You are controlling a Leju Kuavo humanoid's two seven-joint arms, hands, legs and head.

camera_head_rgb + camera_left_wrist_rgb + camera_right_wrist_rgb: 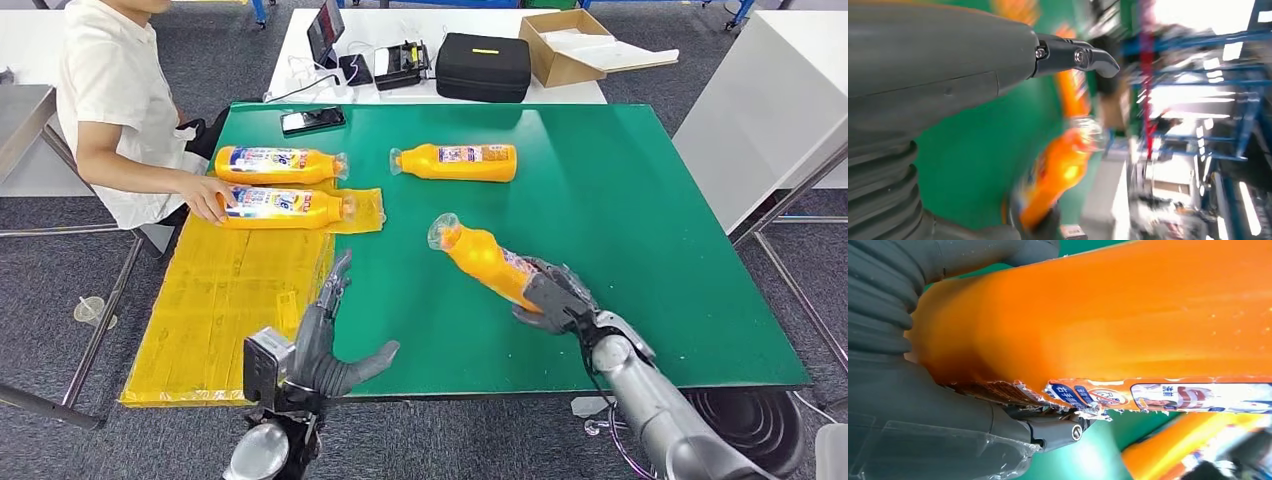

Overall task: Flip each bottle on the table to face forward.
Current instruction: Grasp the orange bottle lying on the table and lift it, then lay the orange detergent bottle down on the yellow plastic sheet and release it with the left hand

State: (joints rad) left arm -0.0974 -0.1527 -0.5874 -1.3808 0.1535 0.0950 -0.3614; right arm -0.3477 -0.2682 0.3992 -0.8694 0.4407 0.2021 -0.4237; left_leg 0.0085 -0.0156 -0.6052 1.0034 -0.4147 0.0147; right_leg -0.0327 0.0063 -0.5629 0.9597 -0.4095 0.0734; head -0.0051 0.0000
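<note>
The right hand (548,298) has the base of 1 orange bottle (482,257) wrapped in its fingers, the bottle tilted with its clear-capped neck pointing away from the robot, out over the middle of the green table (640,230). In the right wrist view the torn edge of its label (1088,396) sits along one side of the body, so the printed face is turned sideways, not up. This looks like the turning step itself: bottle gripped and part-way through its roll. Beyond the held bottle, toward the far edge, lies a second bottle (455,161) on its side with a small label showing. Away to the held bottle's left, 2 more bottles lie side by side, the farther one (278,164) on bare green, the nearer one (285,207) partly on the yellow sheet (225,300), both with big labels up; a person's hand (208,198) rests at the base of the nearer one. The left hand (328,345) waits near the front edge, to the held bottle's left, fingers spread and holding nothing. My read on the next move: lift the bottle upright near the front edge, then bring the left hand in to grip it too, so that both hands hold it.
</note>
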